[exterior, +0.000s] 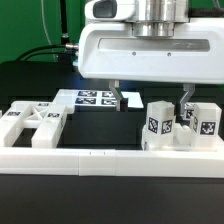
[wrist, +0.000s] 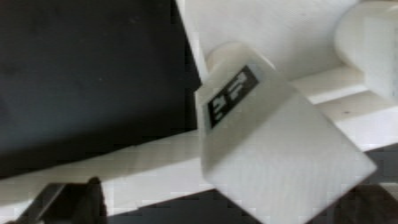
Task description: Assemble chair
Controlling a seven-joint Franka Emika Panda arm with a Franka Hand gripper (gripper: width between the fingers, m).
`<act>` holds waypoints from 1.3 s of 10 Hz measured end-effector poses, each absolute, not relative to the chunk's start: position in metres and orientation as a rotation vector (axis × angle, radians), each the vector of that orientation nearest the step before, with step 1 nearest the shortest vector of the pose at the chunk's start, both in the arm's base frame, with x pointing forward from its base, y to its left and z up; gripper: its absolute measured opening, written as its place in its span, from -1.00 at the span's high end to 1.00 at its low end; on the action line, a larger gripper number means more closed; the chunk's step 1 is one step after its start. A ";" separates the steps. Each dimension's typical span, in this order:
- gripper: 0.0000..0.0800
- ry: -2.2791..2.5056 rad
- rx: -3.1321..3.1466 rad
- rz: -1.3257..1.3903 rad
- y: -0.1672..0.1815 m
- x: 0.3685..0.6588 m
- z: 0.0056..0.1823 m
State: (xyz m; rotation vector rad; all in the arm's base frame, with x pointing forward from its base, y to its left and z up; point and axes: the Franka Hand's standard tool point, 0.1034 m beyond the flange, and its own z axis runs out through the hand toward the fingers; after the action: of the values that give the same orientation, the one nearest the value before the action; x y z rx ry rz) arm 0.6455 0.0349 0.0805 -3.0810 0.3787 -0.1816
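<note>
The chair is in loose white tagged parts. A framed panel (exterior: 35,122) lies at the exterior view's left. Two upright tagged blocks stand at the right, one (exterior: 158,124) below my gripper and one (exterior: 205,122) beside it. My gripper (exterior: 152,103) hangs open just above the first block, with one finger on each side and nothing held. In the wrist view a tagged white part (wrist: 267,140) fills the middle. My open gripper (wrist: 222,212) shows only as dark fingertips (wrist: 71,200) at the frame's edge.
The marker board (exterior: 90,98) lies flat behind the parts. The long low white border rail (exterior: 110,158) runs along the front and also shows in the wrist view (wrist: 107,165). Black table surface (wrist: 89,80) surrounds the parts.
</note>
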 end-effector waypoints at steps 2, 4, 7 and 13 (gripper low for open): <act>-0.62 0.211 -3.113 -0.195 0.043 0.645 0.081; -0.62 0.041 -3.117 -0.212 0.057 0.642 0.084; -0.62 -0.248 -3.131 -0.238 0.059 0.643 0.085; -0.27 -0.592 -3.126 -0.225 0.051 0.642 0.082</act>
State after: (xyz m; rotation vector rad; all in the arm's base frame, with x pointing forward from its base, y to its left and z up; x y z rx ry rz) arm 0.6419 0.0512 0.0819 -3.1260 -0.5915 -0.2250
